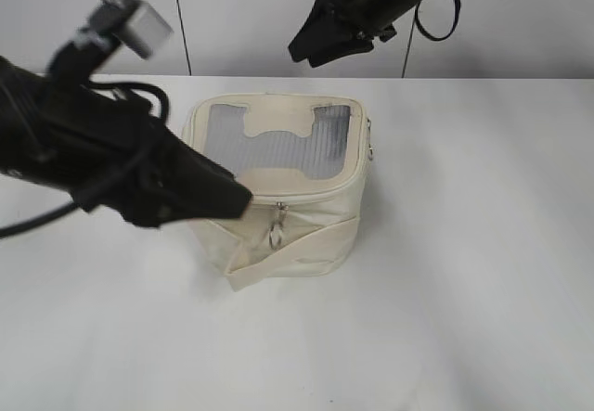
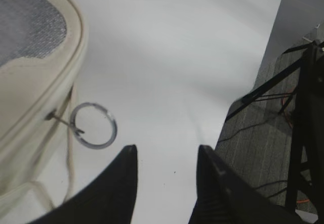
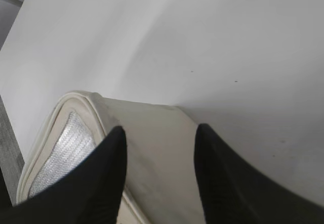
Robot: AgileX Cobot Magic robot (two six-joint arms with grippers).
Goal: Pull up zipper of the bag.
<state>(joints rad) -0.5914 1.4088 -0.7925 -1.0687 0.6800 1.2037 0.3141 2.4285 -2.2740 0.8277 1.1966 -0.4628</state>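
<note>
The cream-white bag (image 1: 278, 184) stands mid-table, its lid with a grey mesh window and a bone-shaped patch facing up. The zipper track runs round the lid's rim, with a silver ring pull (image 1: 277, 230) hanging on the front face. In the left wrist view the ring pull (image 2: 93, 125) hangs off the bag's corner (image 2: 35, 72), just up-left of my open, empty left gripper (image 2: 167, 155). My right gripper (image 1: 325, 49) hovers above the bag's far edge; in the right wrist view it (image 3: 158, 133) is open and empty over the bag's side (image 3: 152, 133).
The white table (image 1: 464, 272) spreads round the bag. A wide cream strap (image 1: 297, 249) crosses the bag's front. In the left wrist view the table edge, grey floor and a black stand (image 2: 304, 133) lie to the right.
</note>
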